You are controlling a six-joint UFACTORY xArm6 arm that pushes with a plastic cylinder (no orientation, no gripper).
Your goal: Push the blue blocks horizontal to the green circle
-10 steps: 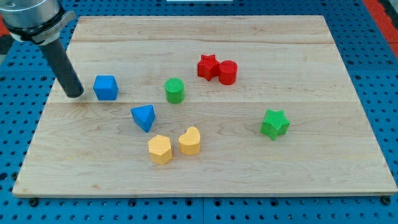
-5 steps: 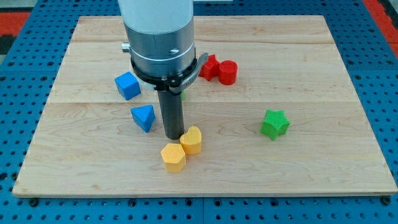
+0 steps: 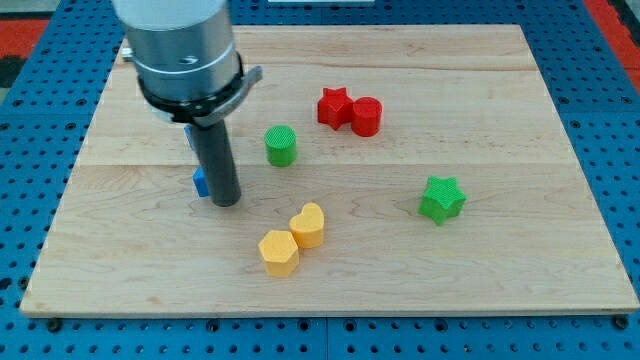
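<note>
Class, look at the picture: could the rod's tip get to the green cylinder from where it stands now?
Probably yes. My tip sits left of the green cylinder, with bare board between them. The blue blocks lie on the tip's far side, mostly hidden behind the rod.

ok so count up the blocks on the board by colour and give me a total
Red: 2, a star and a cylinder
Green: 2, a cylinder and a star
Yellow: 2, a hexagon and a heart
Blue: 2, both mostly hidden behind the rod, slivers at and
Total: 8
</note>
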